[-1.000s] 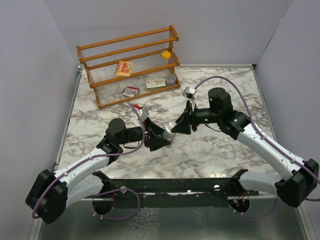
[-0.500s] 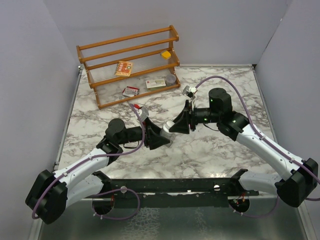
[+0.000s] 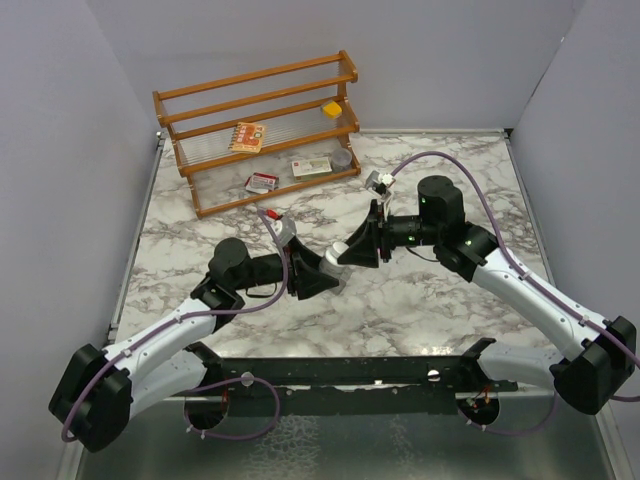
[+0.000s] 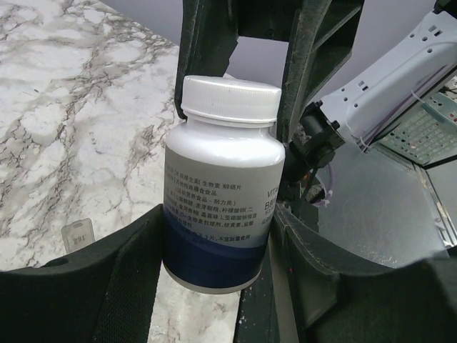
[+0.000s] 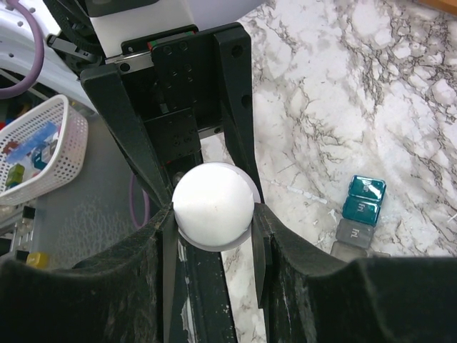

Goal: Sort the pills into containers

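A white pill bottle with a blue band and a white cap is held above the table between both arms. My left gripper is shut on the bottle's lower body. My right gripper is shut on the white cap from the other end, and its black fingers flank the cap in the left wrist view. The containers, a short strip of teal and grey compartments, lie on the marble below and to the right of the bottle. They are mostly hidden under the grippers in the top view.
A wooden rack stands at the back left, holding small boxes, a yellow item and a small round greyish bottle. A white mesh basket sits off the table's near edge. Grey walls close in both sides.
My right gripper has moved slightly left and stayed shut on the bottle's cap. The left arm and the bottle have stayed almost still.
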